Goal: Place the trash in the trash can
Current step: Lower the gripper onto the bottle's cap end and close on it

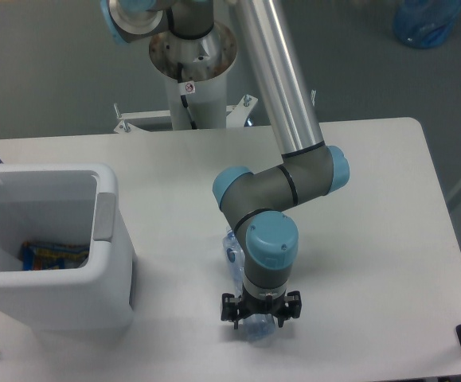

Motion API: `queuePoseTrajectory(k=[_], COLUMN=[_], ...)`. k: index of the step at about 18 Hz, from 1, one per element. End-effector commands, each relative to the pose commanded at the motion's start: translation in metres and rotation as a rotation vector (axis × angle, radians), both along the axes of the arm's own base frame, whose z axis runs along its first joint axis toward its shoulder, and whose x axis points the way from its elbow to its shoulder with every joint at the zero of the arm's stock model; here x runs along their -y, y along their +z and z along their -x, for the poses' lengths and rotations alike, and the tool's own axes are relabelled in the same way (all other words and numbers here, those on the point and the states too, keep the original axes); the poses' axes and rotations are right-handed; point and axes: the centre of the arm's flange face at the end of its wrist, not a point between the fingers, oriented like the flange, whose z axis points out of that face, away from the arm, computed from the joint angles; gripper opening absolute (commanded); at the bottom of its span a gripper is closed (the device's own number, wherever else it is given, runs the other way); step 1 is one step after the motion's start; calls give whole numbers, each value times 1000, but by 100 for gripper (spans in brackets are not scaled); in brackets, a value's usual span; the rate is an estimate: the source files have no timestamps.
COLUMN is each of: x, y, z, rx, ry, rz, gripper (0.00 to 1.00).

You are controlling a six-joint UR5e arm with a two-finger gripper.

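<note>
Step in hand, as I judge it: picking the bottle (238, 270) up off the desk (373, 239) for the bin (107, 239).

The claw (259, 316) sits low over the near end of the bottle, close to the front edge of the desk. Its black body spans the bottle crosswise, and a bluish clear patch shows just below it. The jaws stand apart and are not yet pressed on the plastic.

To do this well, I judge the grip should close across the bottle's width, not along it. The plastic is crushed and slick, so I would close gently and confirm a hold before lifting. A lift straight up comes first, and only then a sweep left. The bin wall is tall, so the bottle must clear the rim before release.

Arm pose: the wrist points straight down, with its blue cap facing the camera. The forearm folds back behind it into a grey elbow with blue caps. The long silver upper arm rises up and away to the base pedestal (192, 72) beyond the far edge of the desk.

The bin stands at the left of the desk, well apart from the bottle. Something colourful (53, 255) already lies on its floor. I do not see the small wrapper on the desk.
</note>
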Motion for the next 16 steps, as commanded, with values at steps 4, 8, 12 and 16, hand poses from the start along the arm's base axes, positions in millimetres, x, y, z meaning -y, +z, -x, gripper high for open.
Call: queuePoseTrajectory(k=[4,8,12,16], x=[1,1,1,1], y=[-1,-2,2,3], z=[-1,-1,-1,-1], rx=[1,2,-2,-4], ry=[-4,-6,-9,-11], rz=[2,3,1,-1], gripper=[70,67,65,63])
